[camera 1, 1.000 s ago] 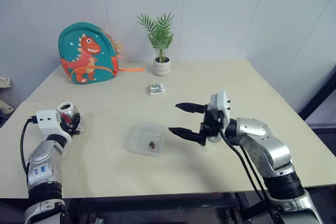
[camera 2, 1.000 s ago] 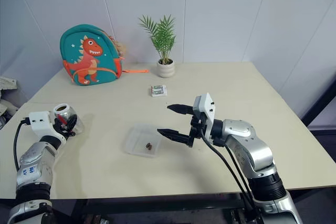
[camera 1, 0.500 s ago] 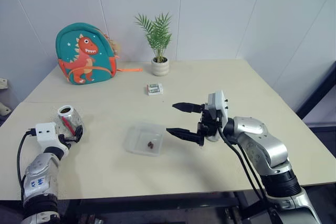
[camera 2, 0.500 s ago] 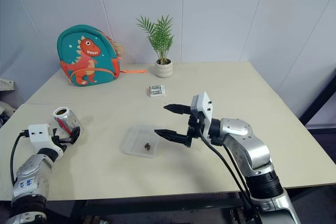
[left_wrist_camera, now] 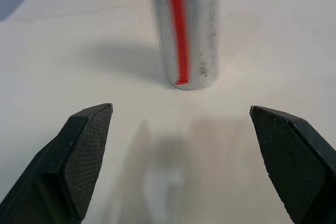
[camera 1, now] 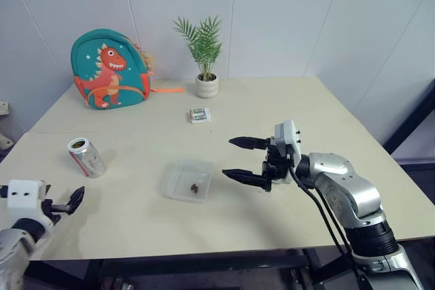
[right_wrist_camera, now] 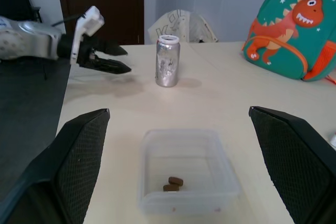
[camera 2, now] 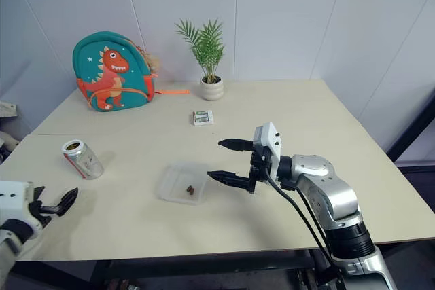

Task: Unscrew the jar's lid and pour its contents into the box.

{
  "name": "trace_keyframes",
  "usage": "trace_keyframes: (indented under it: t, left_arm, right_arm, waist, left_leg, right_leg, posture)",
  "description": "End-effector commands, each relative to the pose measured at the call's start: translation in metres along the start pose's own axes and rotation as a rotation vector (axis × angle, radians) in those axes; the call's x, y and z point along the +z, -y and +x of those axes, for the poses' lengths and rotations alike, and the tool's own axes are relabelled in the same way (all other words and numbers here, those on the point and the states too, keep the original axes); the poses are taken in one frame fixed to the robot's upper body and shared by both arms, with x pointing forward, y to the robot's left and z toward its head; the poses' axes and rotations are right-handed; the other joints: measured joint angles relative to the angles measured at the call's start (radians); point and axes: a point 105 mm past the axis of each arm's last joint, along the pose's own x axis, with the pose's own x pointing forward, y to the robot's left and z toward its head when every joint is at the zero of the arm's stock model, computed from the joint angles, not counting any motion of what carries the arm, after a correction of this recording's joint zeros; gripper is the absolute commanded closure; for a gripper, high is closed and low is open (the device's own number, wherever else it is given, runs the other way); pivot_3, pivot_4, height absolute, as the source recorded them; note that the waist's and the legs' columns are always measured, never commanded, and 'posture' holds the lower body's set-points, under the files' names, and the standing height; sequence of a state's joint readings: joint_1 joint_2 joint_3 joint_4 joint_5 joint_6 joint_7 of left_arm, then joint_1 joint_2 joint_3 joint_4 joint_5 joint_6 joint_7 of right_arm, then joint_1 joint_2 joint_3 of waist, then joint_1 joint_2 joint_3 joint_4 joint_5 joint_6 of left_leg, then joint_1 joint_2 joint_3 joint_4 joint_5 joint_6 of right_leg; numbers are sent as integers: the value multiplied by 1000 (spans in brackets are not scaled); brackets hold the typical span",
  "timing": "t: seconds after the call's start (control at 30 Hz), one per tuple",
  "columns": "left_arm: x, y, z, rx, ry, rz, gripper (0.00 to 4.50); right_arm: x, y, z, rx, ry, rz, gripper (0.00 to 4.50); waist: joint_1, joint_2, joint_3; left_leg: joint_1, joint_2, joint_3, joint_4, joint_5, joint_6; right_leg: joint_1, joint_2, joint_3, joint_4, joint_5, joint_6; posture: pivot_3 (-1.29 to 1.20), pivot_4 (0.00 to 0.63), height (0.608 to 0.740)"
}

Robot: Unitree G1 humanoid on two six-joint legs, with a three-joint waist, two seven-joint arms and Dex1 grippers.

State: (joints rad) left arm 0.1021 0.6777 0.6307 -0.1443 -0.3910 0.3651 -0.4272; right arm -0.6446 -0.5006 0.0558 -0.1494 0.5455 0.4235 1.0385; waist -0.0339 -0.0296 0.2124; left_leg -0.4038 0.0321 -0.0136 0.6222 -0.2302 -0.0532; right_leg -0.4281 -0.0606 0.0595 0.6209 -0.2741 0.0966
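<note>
1. On the pale table (camera 1: 285,106), toward the robot's left side, the jar (camera 1: 86,157) stands upright with its top open, silvery with a red stripe; it is free of any grip.
2. Near the table's near-left edge, the left gripper (camera 1: 68,203) sits apart from the jar, its two black fingers spread wide with nothing between them. In the left wrist view the jar (left_wrist_camera: 186,30) stands ahead of the gap between those fingers, not touching either one.
3. At the middle of the table lies the box (camera 1: 187,180), a shallow clear tray resting flat. The contents (camera 1: 195,186), a couple of small dark brown lumps, lie inside it close to the wall nearer the robot.
4. Just to the right of the box, the right gripper (camera 1: 247,159) hangs above the table, pointing toward the robot's left. Its jaws stand wide apart and hold nothing; the lower finger reaches close to the box's right edge.
5. From the right wrist view, the box (right_wrist_camera: 189,174) sits between the two open fingers, with the jar beyond it and the left gripper (right_wrist_camera: 113,59) beside the jar.
6. At the far side of the table stand a teal dinosaur backpack (camera 1: 109,69) and a small potted plant (camera 1: 205,56); a small white-and-green packet (camera 1: 200,115) lies in front of the pot.
</note>
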Motion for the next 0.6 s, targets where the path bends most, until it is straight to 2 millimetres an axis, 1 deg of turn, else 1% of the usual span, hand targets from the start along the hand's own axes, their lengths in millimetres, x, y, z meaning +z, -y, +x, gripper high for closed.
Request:
trace_keyframes:
  t: [0.03,0.1,0.17,0.27,0.33,0.37,0.43,0.5,0.57,0.6]
  left_arm:
    - [35,31,-9,-220,96,145,35]
    - [48,55,-9,-370,140,237,35]
    - [55,68,-8,-439,181,281,35]
    - [72,87,-2,-556,276,249,35]
    - [77,100,3,-649,290,247,35]
    - [79,106,5,-728,288,217,35]
    - [83,111,11,-794,288,200,35]
    - [88,110,15,-819,291,192,35]
    - [91,110,19,-814,309,219,35]
    - [90,107,21,-807,307,227,35]
  right_arm:
    - [8,1,-11,-9,9,-27,0]
    - [5,3,-17,-21,-13,-30,0]
    - [3,4,-22,-28,-26,-33,0]
    - [0,6,-26,-43,-52,-44,0]
    - [-2,8,-30,-63,-63,-56,0]
    - [-3,11,-33,-88,-67,-75,0]
    - [-3,14,-40,-130,-76,-96,0]
    - [-2,12,-45,-144,-90,-105,0]
    - [-2,10,-51,-142,-102,-108,0]
    - [-4,6,-54,-142,-116,-108,0]
  waist:
    - [3,0,0]
    - [6,0,0]
    - [5,0,0]
    - [4,0,0]
    - [2,0,0]
    - [1,0,0]
    - [3,0,0]
    - [1,0,0]
    - [0,0,0]
    - [-1,0,0]
  left_leg:
    - [0,0,0,0,0,0]
    - [-1,0,0,0,0,0]
    - [-1,-1,1,-1,0,0]
    - [-1,0,2,-3,0,1]
    - [-1,0,2,-5,0,1]
    - [-1,0,2,-5,0,1]
    - [0,0,2,-5,0,1]
    - [-1,0,2,-5,0,1]
    - [-1,0,2,-5,0,1]
    - [-1,0,2,-5,0,1]
  right_leg:
    - [0,0,0,-1,0,0]
    - [0,-1,0,-3,0,0]
    - [1,-1,0,-5,0,-1]
    - [1,-1,1,-7,1,-1]
    - [0,0,1,-7,1,-1]
    - [0,1,1,-7,1,0]
    - [0,2,1,-5,3,3]
    - [-1,2,1,-5,8,12]
    - [-1,2,1,-5,8,13]
    - [-1,2,1,-5,8,13]
  posture:
    - [0,150,740]
    - [0,150,740]
    - [0,150,740]
    - [0,150,740]
    - [0,150,740]
    - [0,150,740]
    - [0,150,740]
    - [0,150,740]
    - [0,150,740]
    - [0,150,740]
